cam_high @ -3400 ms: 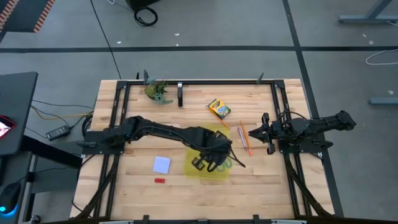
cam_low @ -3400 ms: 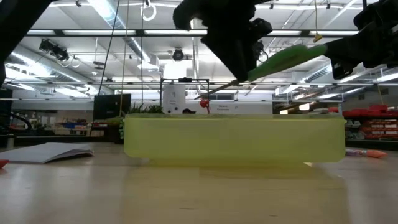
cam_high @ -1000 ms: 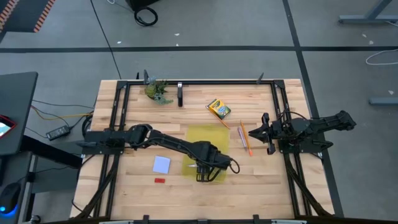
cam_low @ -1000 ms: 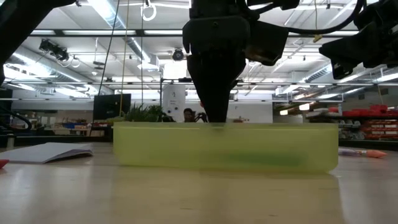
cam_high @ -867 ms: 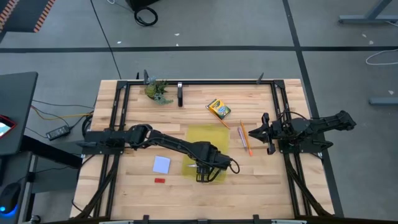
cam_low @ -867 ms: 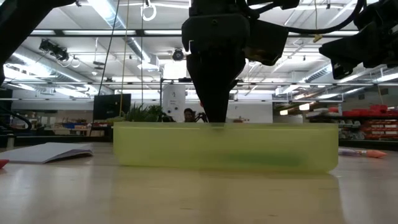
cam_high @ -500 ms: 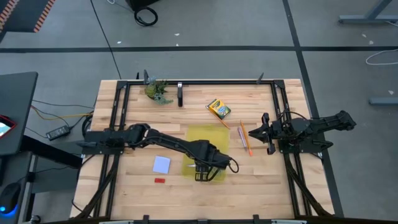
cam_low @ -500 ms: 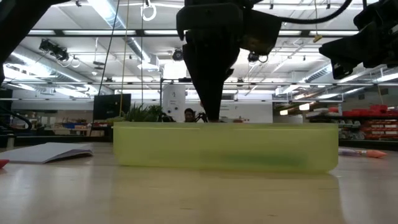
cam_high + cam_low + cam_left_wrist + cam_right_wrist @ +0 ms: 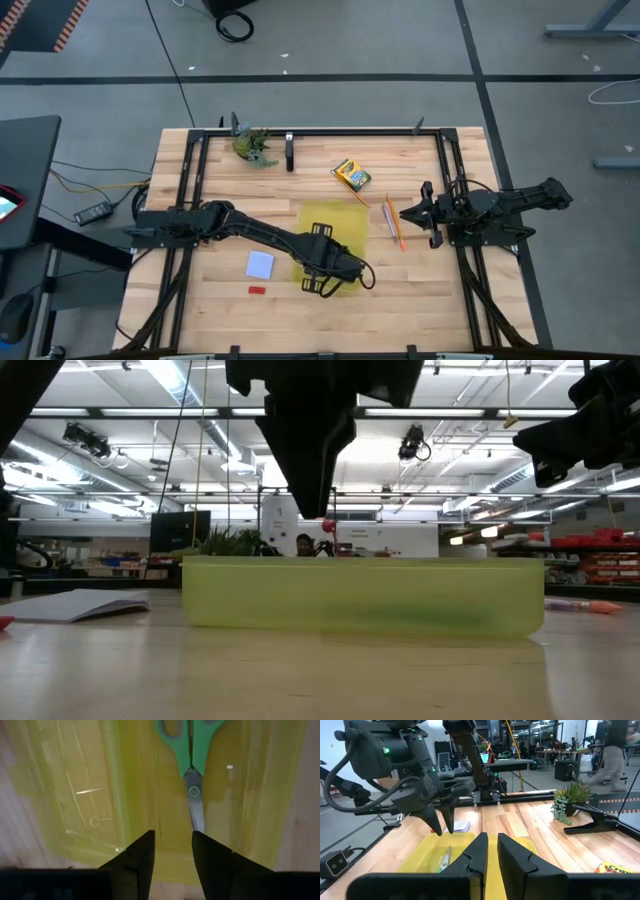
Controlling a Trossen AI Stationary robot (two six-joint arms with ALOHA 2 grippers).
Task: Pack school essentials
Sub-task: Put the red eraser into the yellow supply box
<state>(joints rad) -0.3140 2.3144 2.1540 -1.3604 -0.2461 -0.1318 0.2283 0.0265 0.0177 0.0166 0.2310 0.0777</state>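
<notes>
Counting from above, the bench [image 9: 200, 200] carries one yellow case [image 9: 335, 222], one crayon box [image 9: 351, 175], one orange pencil [image 9: 395, 222] with one purple pen [image 9: 387, 212] just beside it, one blue note pad [image 9: 260, 264], one red eraser [image 9: 257, 290] and one leafy clump [image 9: 253, 146]. Taking the case as the clock's centre in that view, the crayon box lies at one o'clock, the pencil and pen at three, the note pad and eraser at eight, the clump at eleven. One pair of green-handled scissors [image 9: 192, 765] lies flat inside the case; both wrist views show it, blades closed, while the low view gives just a dim green smear through the case wall. The left hand [image 9: 322, 283] hangs above the case's eight o'clock side, fingers [image 9: 137, 857] parted with nothing between them and clear of the scissors. The right hand [image 9: 428, 215] waits at three o'clock beyond the pencil, its fingers [image 9: 476, 851] nearly pressed together, holding nothing. The low and right wrist views show the left hand raised above the case rim.
</notes>
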